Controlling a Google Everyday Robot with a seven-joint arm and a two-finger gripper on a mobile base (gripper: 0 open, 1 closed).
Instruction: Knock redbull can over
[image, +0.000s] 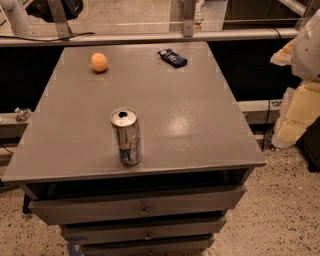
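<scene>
Above the drawers (140, 205), the redbull can (126, 136) stands upright near the tabletop's (200, 120) front edge.

The gripper is in view, wide open and well to the right of the can, above the tabletop; it is the pale shape (306, 47) at the right edge. An orange (99, 62) and a dark blue packet (172, 57) sit well behind the can. Watch your push. Strike low and the can will probably slide instead of tipping; push it forward and it may roll off the edge.
</scene>
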